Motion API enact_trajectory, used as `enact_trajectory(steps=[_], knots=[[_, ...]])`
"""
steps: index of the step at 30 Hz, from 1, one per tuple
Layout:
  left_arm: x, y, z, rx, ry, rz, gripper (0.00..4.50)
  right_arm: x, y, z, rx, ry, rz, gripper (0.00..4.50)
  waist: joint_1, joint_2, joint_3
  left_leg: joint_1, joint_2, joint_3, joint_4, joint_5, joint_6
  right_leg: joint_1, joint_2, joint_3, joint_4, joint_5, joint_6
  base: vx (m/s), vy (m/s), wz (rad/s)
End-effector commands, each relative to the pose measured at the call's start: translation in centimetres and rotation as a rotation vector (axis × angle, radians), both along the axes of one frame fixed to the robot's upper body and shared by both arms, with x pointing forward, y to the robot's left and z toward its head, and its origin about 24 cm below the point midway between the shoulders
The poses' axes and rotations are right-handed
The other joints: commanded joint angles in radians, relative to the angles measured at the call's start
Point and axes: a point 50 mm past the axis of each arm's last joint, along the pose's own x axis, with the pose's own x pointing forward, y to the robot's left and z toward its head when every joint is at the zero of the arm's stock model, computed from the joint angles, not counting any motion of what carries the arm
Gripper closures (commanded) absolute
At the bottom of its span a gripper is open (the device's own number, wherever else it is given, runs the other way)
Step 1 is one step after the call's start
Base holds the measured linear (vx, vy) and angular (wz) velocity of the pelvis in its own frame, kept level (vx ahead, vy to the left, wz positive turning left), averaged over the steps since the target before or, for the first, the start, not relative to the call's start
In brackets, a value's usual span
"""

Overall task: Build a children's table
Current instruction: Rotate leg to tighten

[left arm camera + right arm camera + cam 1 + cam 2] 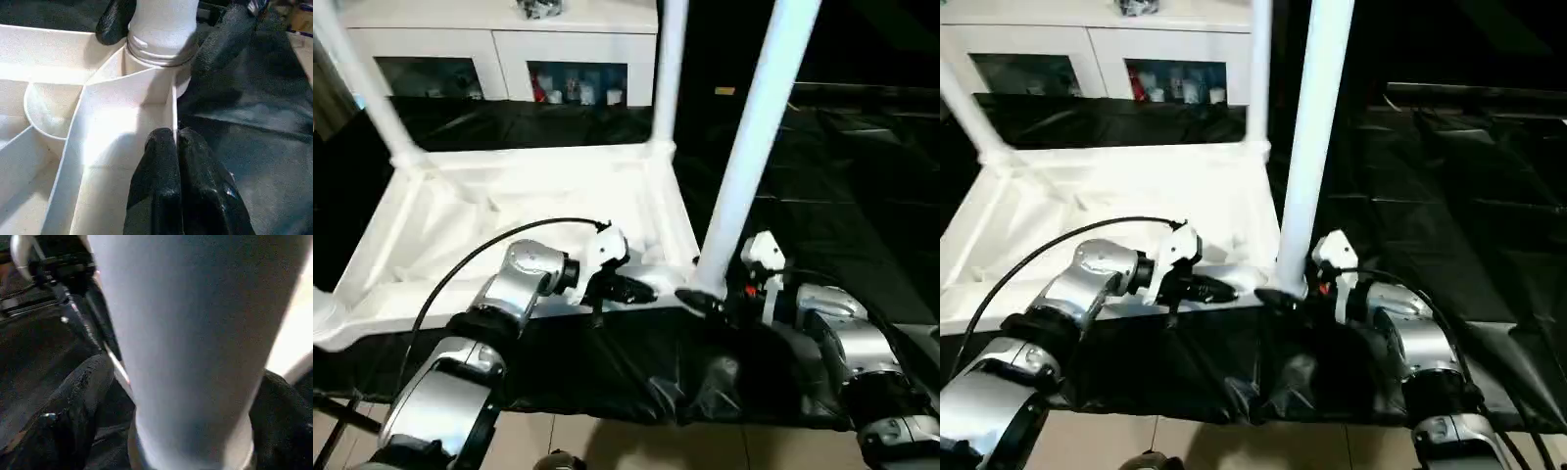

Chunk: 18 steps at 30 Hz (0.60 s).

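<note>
The children's table lies upside down; its white ribbed top (509, 196) rests on black sheeting. Three white legs stand upright in corner sockets: far left (362, 88), far right (668, 69) and near right (754, 127). My left gripper (641, 290) reaches over the near edge beside the near-right corner. In the left wrist view it (176, 134) is shut on the top's thin rim wall. My right gripper (705, 299) is open at the foot of the near-right leg (195, 333), with one black finger (73, 406) on each side of the tube.
A white cabinet (499, 49) with glass doors stands behind the table. Black sheeting (842, 196) covers the surface to the right and hangs over the near edge. Pale tiled floor (607, 446) shows below it.
</note>
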Motion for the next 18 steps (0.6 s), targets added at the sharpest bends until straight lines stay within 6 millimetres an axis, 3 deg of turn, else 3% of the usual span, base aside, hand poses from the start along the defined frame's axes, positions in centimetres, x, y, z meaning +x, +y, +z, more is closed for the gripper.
enact_trajectory(steps=[1,14,18], knots=[[0.2,-1.4,1.7,-0.075,-0.048,-0.049,4.50,-1.4,2.1,-1.0,0.009,0.087,0.161,0.74,-0.003,-0.010,-0.063,0.027,0.044,-0.018,-0.075,-0.220,0.056,0.039,-0.047,0.017,-0.058,-0.118,-0.249,0.000,0.000,0.00],[0.1,-1.1,1.8,-0.073,-0.045,-0.049,4.50,-1.5,2.1,-0.8,0.006,0.098,0.173,1.73,0.001,-0.009,-0.063,0.028,0.043,-0.017,-0.073,-0.208,0.053,0.036,-0.048,0.017,-0.058,-0.130,-0.243,0.000,0.000,0.00],[0.5,-1.2,1.7,-0.077,-0.054,0.019,4.50,-0.4,2.1,-0.8,0.002,0.085,0.049,1.88,-0.002,-0.009,-0.061,0.027,0.042,-0.018,-0.076,-0.225,0.039,0.035,-0.049,0.017,-0.062,-0.166,-0.237,0.000,0.000,0.00]])
